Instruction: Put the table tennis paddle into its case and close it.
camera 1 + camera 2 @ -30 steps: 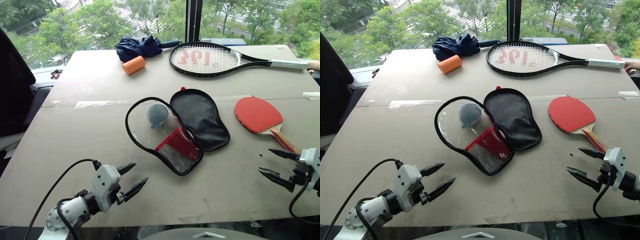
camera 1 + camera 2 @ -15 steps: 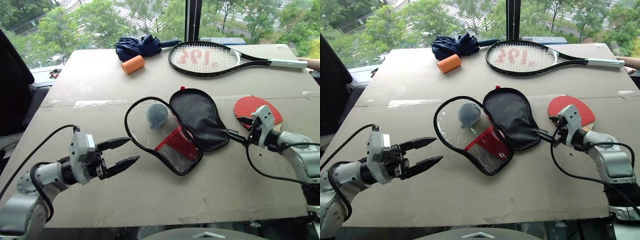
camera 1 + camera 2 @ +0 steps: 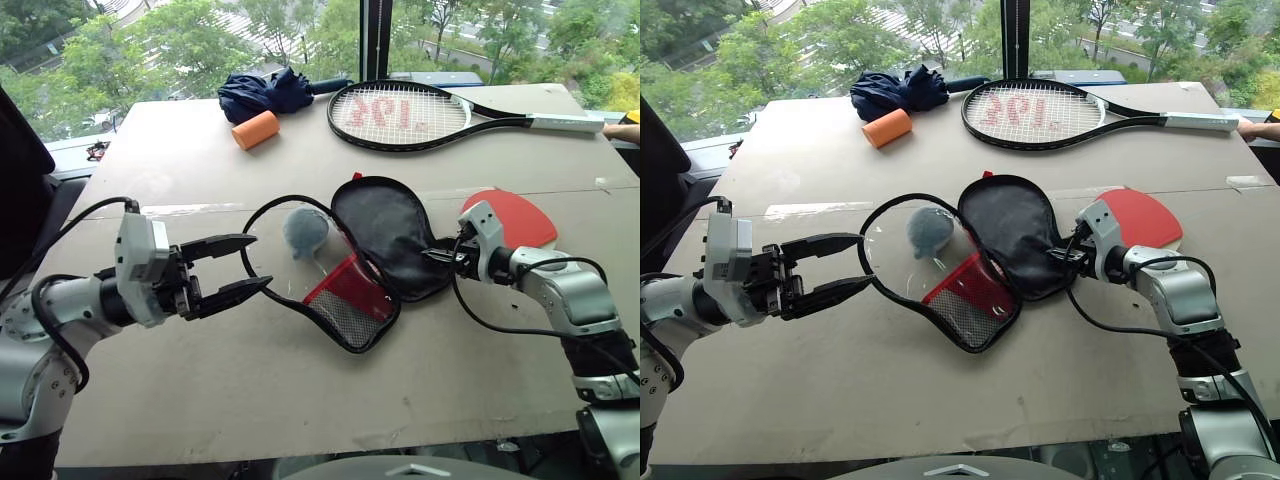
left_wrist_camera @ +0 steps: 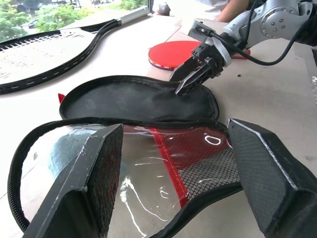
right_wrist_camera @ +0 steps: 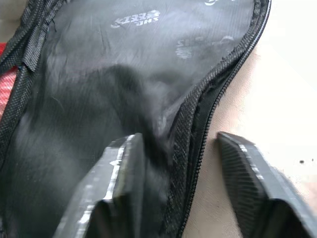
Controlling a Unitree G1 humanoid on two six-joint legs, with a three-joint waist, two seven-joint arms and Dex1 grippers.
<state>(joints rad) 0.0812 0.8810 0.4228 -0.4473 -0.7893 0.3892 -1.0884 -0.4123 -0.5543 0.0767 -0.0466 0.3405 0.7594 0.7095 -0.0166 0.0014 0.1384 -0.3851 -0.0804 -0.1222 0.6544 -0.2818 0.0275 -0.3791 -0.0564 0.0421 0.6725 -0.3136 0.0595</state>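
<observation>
The case (image 3: 360, 255) lies open near the middle of the desk (image 3: 300, 390), its two halves spread flat; the half with the black lining faces up on the right, and the half on the left shows a clear window, red fabric and black mesh; a grey ball (image 3: 305, 228) shows under the clear window. The paddle (image 3: 520, 215) lies just beside the case toward the right edge of the desk, red face up, partly hidden behind the right arm. The right gripper (image 3: 432, 256) sits at the right rim of the lined half; in the right wrist view its jaws straddle the zipped edge, one finger over the lining and one over the bare desk, with a gap between them; whether they pinch the rim I cannot tell. The left gripper (image 3: 238, 268) hovers at the left rim of the case, jaws wide apart and holding nothing. Along the far edge of the desk lie a tennis racket (image 3: 410, 105), a folded dark blue umbrella (image 3: 265, 95) and an orange cylinder (image 3: 255, 130).
</observation>
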